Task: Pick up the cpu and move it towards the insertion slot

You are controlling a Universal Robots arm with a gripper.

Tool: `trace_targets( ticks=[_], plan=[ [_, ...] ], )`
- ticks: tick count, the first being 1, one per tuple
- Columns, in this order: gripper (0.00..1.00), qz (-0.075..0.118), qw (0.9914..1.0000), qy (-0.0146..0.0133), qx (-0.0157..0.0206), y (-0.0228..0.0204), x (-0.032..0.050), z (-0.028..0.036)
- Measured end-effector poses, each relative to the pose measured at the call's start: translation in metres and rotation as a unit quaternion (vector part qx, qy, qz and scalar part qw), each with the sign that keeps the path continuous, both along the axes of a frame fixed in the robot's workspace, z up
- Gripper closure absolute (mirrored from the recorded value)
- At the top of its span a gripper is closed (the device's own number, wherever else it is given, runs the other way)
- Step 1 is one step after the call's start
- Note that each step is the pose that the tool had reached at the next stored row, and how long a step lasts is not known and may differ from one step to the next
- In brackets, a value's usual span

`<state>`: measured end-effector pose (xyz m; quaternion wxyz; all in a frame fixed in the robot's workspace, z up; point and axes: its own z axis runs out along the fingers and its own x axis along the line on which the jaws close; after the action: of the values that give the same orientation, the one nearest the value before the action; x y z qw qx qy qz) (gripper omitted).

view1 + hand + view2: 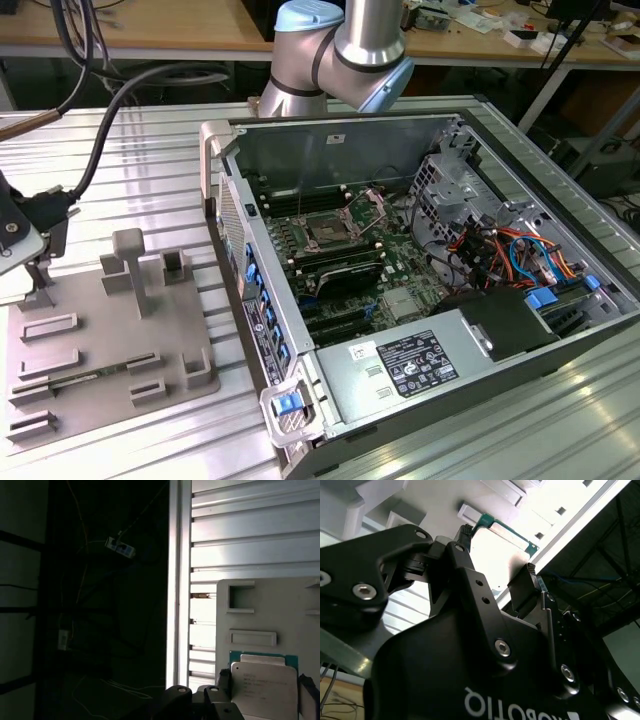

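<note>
Plainly, the pincer [497, 554] was closed around the chip [262, 682]. In both wrist views its two black fingers [224, 682] stood against opposite edges of the small square, silver lid up and green rim showing, and they looked to be touching it on both sides. The chip was at the grey plate [100, 400] with its raised blocks. Whether it had come clear of that plate or was resting on it could not be told from these angles.

In the exterior view, the plate lay on the ribbed metal bench [150, 160] at the exterior view's left, and the open computer case [450, 130] sat beside it to the right. The socket [330, 228], dark in the middle with a bright metal frame, lay inside the case on the green board, with the case's near wall standing between it and the plate.

So the socket lay well apart from the held chip, off toward the exterior view's right and beyond that wall. Being square, the chip had no long axis to mind. Judged from this, the pick-up was in hand and the carry not begun.
</note>
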<state>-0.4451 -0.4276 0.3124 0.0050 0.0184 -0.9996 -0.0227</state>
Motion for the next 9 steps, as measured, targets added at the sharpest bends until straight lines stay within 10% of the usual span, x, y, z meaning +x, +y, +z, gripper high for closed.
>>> trace_targets(
  ticks=[9],
  plan=[
    [0.45, 0.000, 1.00000, 0.0000, 0.0000, 0.0000, 0.0000, 0.0074]
  ],
)
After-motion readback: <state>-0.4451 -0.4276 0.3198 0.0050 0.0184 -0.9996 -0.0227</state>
